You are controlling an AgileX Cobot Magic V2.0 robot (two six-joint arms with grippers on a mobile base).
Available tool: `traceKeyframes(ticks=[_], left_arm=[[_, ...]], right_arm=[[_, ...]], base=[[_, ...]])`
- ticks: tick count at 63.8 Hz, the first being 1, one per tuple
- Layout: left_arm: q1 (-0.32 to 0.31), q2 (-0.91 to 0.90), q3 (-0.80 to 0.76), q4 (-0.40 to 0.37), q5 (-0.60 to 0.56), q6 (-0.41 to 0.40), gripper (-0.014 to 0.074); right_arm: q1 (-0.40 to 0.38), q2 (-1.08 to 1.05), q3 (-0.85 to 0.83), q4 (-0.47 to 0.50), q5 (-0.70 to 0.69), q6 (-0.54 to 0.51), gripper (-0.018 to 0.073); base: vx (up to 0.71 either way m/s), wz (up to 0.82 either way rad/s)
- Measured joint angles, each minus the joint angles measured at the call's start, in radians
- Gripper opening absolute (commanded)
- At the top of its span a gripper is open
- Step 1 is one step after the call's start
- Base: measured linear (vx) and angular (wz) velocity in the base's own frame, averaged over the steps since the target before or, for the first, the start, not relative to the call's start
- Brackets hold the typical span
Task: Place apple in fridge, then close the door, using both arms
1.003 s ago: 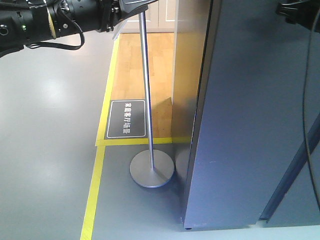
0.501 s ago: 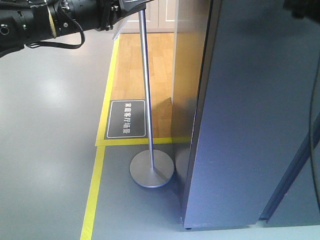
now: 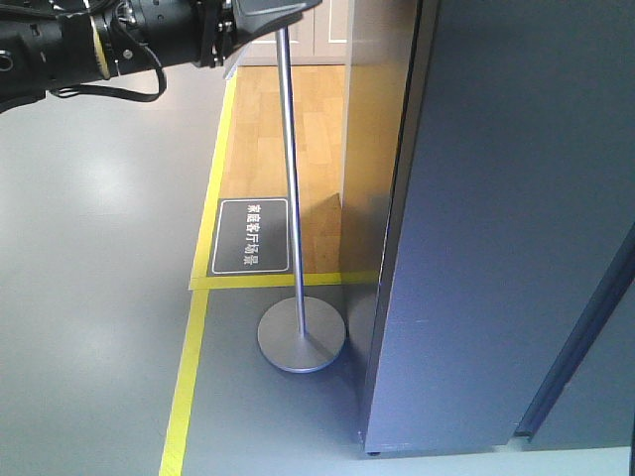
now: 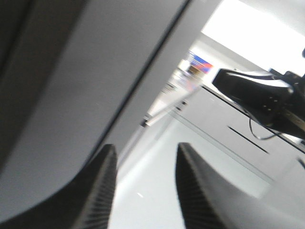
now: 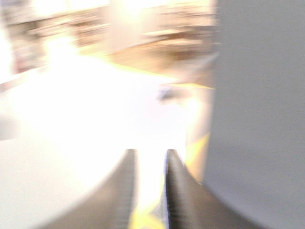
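Apple: in no view. Fridge (image 3: pixel 496 228) cropped top and right; interior hidden. Left arm (image 3: pixel 89 45) cut by top-left edge. Right wrist view heavily blurred, overexposed; right gripper (image 5: pixel 150 191) narrow gap, contents indeterminate. Floor sign (image 3: pixel 252 236) text readable.

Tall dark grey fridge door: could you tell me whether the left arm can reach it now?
Probably yes: the tall dark grey door appears right beside the left arm's open jaws, nothing between.

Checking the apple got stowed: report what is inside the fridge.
Nothing inside shows. The fridge presents only its dark grey outer faces, so shelves and any apple are hidden. Neither the left gripper nor the right gripper holds anything.
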Motion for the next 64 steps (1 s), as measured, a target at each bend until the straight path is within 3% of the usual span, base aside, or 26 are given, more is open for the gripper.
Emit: traceKeyframes(ticks=[12,22,27,41,49,64], left_arm=[[0.0,0.0,0.0,0.009,-0.181,0.0,-0.0009],[0.0,-0.001,0.0,0.02,-0.352,0.0,-0.0008],[0.0,-0.007,0.0,0.041,-0.384,0.0,-0.0008],[0.0,-0.115,0.025,0.216,-0.393,0.0,-0.0008],[0.0,-0.226,0.118,0.252,-0.405,0.0,-0.0008],[0.0,-0.46,0.456,0.252,-0.358,0.0,-0.0008]], right_arm=[[0.0,-0.077,0.0,-0.015,0.166,0.001,-0.0006],[0.0,-0.129,0.0,-0.056,0.244,0.025,-0.0006],[0.0,-0.154,0.0,-0.092,0.269,0.057,-0.0006],[0.0,-0.253,0.027,-0.17,0.301,0.105,-0.0005],[0.0,-0.345,0.161,-0.17,0.245,0.105,-0.0005],[0.0,-0.59,0.599,-0.183,0.089,0.079,-0.0005]], base=[[0.0,0.0],[0.0,0.0],[0.0,0.0],[0.0,0.0],[0.0,0.0],[0.0,0.0]])
